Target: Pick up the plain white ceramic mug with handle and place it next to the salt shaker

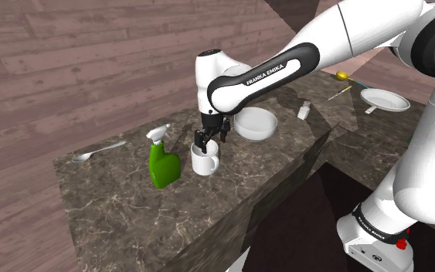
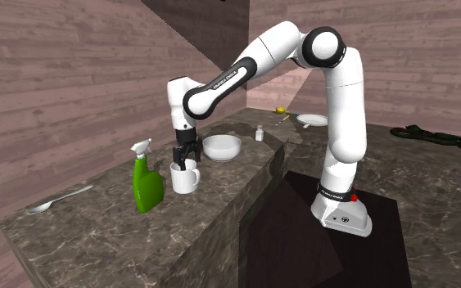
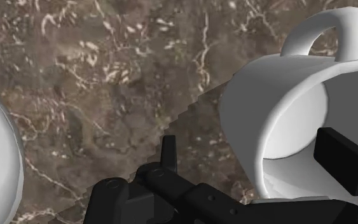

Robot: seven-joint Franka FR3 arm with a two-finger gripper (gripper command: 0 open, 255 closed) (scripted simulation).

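So the white mug (image 1: 205,162) sits upright on the dark marbled counter (image 1: 130,209), about mid-top. Going by the shoulder view, the green spray bottle (image 1: 163,162) is just beside it at 9 o'clock. The white bowl (image 1: 254,124) is near at 1 o'clock. The salt shaker (image 1: 304,110) is farther out at 2 o'clock, well apart from the mug. A spoon (image 1: 98,151) lies way over at 9 o'clock, by the counter's edge.

The black gripper (image 1: 208,141) points straight down onto the mug's rim. In the wrist view the fingers are spread. One finger (image 3: 343,159) is down inside the mug, the other is outside, and the wall sits between them. The outside one isn't touching it, so nothing's actually gripped.
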